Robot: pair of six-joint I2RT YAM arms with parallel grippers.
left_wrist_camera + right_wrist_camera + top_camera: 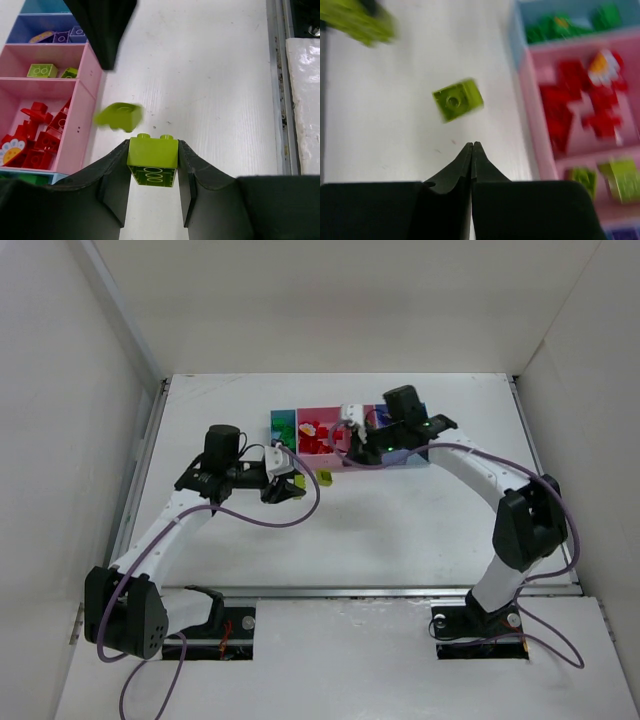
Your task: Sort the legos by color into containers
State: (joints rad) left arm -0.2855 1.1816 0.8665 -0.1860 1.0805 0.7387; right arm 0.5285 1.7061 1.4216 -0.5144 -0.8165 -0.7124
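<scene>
My left gripper point(152, 172) is shut on a lime-yellow brick point(152, 159) and holds it well above the table; it also shows in the top view point(290, 486). A loose lime-yellow piece point(120, 116) is in mid-air just beyond it, near the containers point(92, 100), and also shows in the top view point(325, 477) and the right wrist view point(457, 100). My right gripper point(471, 146) is shut and empty, over the table beside the containers' front wall point(532, 115), short of that loose piece. In the top view it point(352, 448) is at the row of containers point(300, 445).
The bins hold sorted pieces: green ones point(560, 25) in the light blue bin, red ones point(42, 137) in the wide pink bin, lime ones point(42, 70) in the narrower pink bin, purple ones point(62, 36) in the purple-blue bin. The right arm's dark gripper point(102, 25) hangs close ahead of my left gripper.
</scene>
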